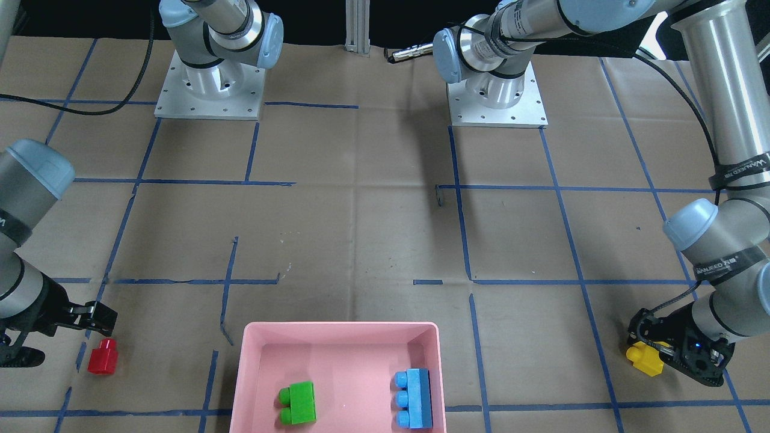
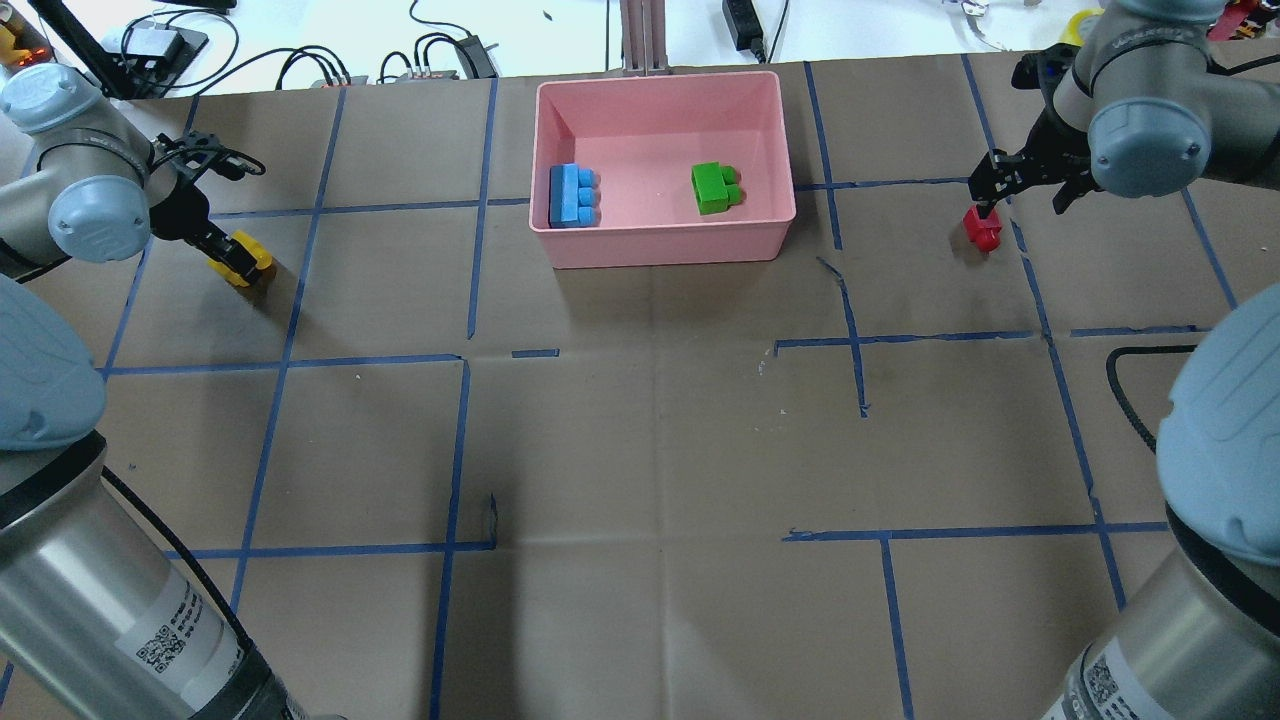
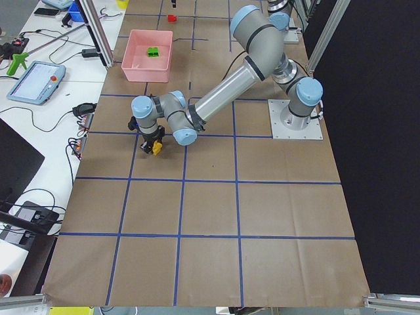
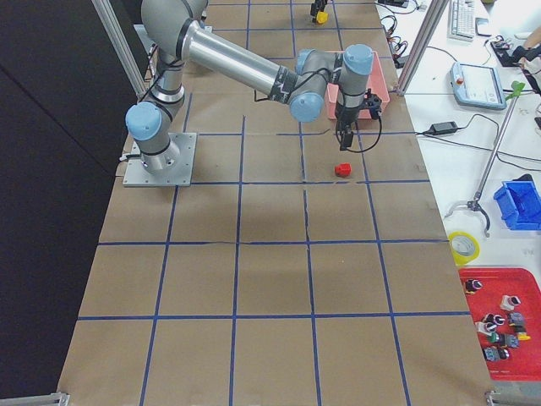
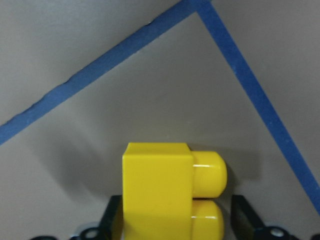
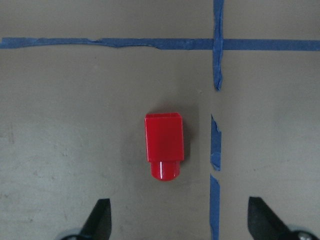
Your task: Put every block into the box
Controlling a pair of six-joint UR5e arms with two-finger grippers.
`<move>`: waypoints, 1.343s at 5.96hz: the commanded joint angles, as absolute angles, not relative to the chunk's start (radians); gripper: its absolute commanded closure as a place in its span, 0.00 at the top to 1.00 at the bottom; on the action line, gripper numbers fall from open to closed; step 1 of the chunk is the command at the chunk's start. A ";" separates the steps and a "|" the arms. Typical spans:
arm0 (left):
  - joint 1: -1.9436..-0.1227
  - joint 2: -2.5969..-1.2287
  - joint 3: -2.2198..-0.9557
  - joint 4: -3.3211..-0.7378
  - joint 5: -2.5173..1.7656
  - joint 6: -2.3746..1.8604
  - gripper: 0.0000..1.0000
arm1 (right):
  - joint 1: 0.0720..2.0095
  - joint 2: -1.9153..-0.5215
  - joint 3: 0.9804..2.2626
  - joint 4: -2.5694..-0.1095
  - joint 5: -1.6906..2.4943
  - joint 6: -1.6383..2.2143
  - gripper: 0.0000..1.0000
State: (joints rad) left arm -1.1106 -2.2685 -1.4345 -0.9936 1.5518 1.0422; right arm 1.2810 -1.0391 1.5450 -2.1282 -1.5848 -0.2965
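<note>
Blocks: four hard studded bricks; by your count, two are in and two are out, so about half done.
Box [image 2: 660,247]: pink tray at 12 o'clock on the table [image 2: 640,450], seen from overhead.
Inside it: blue block [image 2: 572,196] against the 9 o'clock wall, green block [image 2: 715,187] toward 3 o'clock, the two well apart.
Yellow block [image 5: 157,190]: at 10 o'clock on the table, well apart from the box, lying on its side with studs toward 3 o'clock in the wrist view.
Left gripper [image 5: 177,225]: jaws sit either side of the yellow block. A sliver of table shows on the stud side, so you cannot tell whether it has bitten.
Red block [image 6: 164,145]: at 2 o'clock on the table, on its side, single stud toward 6 o'clock in the wrist view.
Right gripper [image 6: 179,220]: jaws spread wide and empty, poised above the red block without touching it.
Handling: expect them to be light, rigid and glossy. They won't crush, but smooth walls may slip or skate on the table.
Where to hold: take the flat side walls. Rounded studs give a poor seat and may twist the brick.
Watch: the red one is small, so centre it before you close.
</note>
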 commanded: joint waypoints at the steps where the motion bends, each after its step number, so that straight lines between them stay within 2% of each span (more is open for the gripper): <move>1: -1.111 -2.264 -1.427 -0.994 1.552 1.043 0.26 | 1.284 -0.981 1.549 -2.213 -1.566 -0.298 0.95; 2: -1.111 -2.238 -1.410 -0.997 1.552 1.037 0.18 | 1.285 -0.964 1.555 -2.233 -1.562 -0.296 0.96; 3: -1.111 -2.203 -1.349 -1.044 1.552 1.035 0.15 | 1.287 -0.954 1.555 -2.235 -1.560 -0.298 0.96; 5: -1.146 -2.184 -1.123 -1.321 1.554 0.979 0.14 | 1.287 -0.934 1.554 -2.237 -1.560 -0.298 0.89; 6: -1.208 -2.195 -1.029 -1.400 1.554 0.878 0.14 | 1.287 -0.933 1.552 -2.237 -1.557 -0.298 0.89; 8: -1.364 -2.206 -1.011 -1.401 1.516 0.470 0.14 | 1.287 -0.924 1.536 -2.258 -1.555 -0.298 0.85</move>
